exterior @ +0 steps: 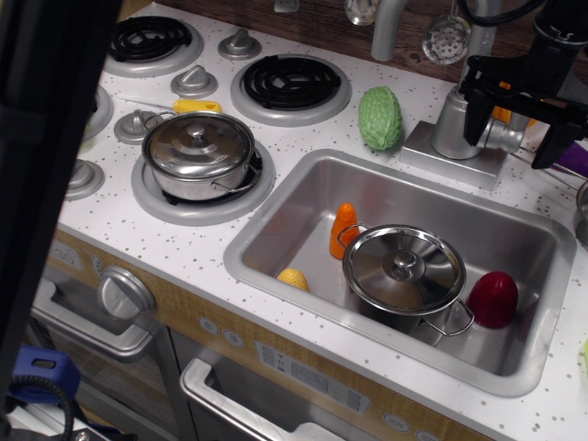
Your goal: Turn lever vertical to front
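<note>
One stubby metal lever between black claw fingers

You're looking down at a white speckled countertop of a toy kitchen, with black coil burners set in grey rings and a steel sink basin sunk into its right half. Behind it you have a dark wood-grain back wall, where a strainer hangs, and below the counter's tan front edge you can see grey oven door handles. A dark blurred shape blocks your left side.
</note>
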Tool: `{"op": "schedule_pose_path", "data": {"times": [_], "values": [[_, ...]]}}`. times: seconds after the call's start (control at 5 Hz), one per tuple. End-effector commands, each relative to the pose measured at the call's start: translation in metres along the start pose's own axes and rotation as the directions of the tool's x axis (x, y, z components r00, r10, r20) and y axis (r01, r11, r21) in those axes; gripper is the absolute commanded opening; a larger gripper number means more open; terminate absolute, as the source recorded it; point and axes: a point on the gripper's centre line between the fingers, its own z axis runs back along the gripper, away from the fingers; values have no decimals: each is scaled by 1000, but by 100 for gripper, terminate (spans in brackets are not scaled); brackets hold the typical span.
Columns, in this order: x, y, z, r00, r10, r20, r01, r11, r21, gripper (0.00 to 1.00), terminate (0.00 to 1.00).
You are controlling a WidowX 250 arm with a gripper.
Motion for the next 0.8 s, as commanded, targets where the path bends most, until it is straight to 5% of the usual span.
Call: {"op": "schedule_pose_path", "data": {"times": [0.0, 0.6], "values": [[0, 0, 0, 1000, 0, 0, 0, 1000, 0, 100, 0], [26, -6, 25, 989, -5, 146, 2, 1000, 24, 100, 0]]}}
